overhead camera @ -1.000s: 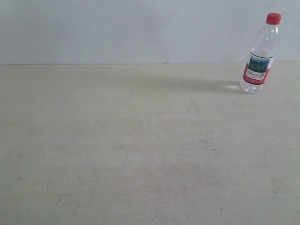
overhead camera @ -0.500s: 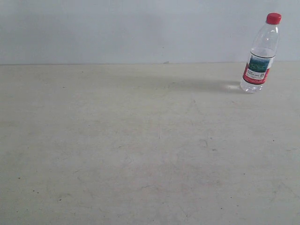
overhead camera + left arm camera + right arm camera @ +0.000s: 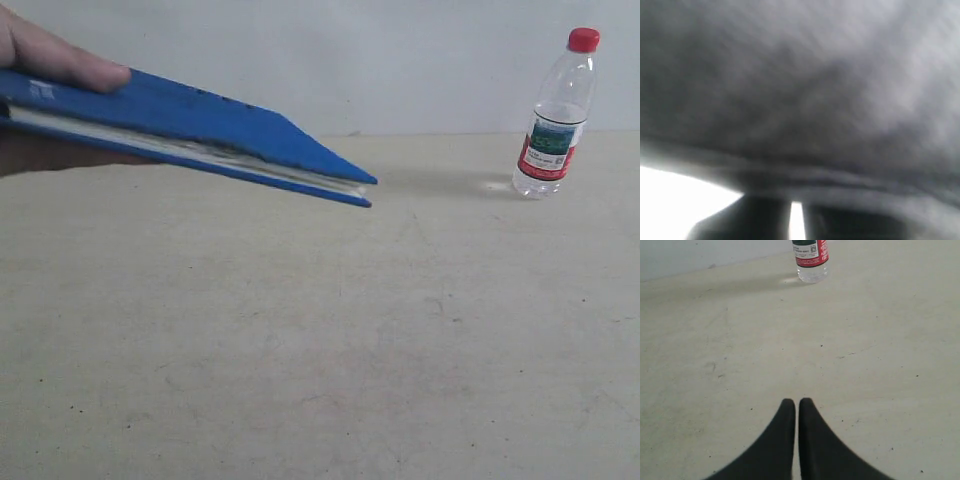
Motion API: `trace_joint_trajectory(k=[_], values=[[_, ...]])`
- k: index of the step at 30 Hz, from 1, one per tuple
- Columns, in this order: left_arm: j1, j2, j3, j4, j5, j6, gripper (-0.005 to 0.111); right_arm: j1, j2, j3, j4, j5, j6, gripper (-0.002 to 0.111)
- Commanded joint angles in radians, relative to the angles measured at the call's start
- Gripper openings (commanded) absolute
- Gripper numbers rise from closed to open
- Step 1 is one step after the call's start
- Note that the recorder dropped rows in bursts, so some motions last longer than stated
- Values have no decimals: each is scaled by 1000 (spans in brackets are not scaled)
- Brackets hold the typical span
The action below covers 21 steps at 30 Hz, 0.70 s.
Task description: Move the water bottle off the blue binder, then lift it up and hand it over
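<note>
Water bottle: the water bottle (image 3: 555,115) stands upright on the counter (image 3: 300,350), close to the back edge and near the back right corner. It has a red cap (image 3: 583,40) and a label (image 3: 548,148) banded green, white and red. Nothing touches it. The right wrist view shows only its lower part (image 3: 810,260).

Blue binder: the blue binder (image 3: 190,115) is in the air over the left side of the counter, clear of the surface. It tilts so that its free corner dips toward the middle. That corner points toward the bottle but is well apart from it. A thin band of white pages (image 3: 200,150) shows between the covers, and a small white mark (image 3: 40,90) sits on the top cover.

Hand: a person's hand (image 3: 50,55) comes in over the left edge. Its thumb lies on the binder's top cover and the rest of it is underneath, gripping the binder.

Right gripper: the right gripper (image 3: 798,407) is above bare counter, well short of the bottle. Its two dark fingers (image 3: 782,430) are closed together with only a hairline slit between them and nothing held.

Left gripper: the left wrist view is badly blurred. The left gripper (image 3: 796,210) shows as two dark shapes with a thin bright slit between them, so it reads as closed and empty. Everything beyond it is grey blur that I cannot identify.

Backdrop: a plain pale wall (image 3: 350,60) rises behind the back edge.
</note>
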Motion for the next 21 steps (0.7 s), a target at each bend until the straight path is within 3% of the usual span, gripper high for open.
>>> trace_joint_trajectory(k=[1, 19, 20, 21], values=[[0, -6, 5, -6, -8, 4, 4, 5, -3, -3, -3, 6, 12, 0], [0, -6, 5, -11, -8, 4, 4, 5, -3, -3, -3, 6, 15, 0], [0, -6, 3, -122, -12, 34, 4, 5, -3, -3, -3, 6, 15, 0], [0, -6, -6, -349, -19, 118, 4, 5, -3, -3, -3, 6, 15, 0]])
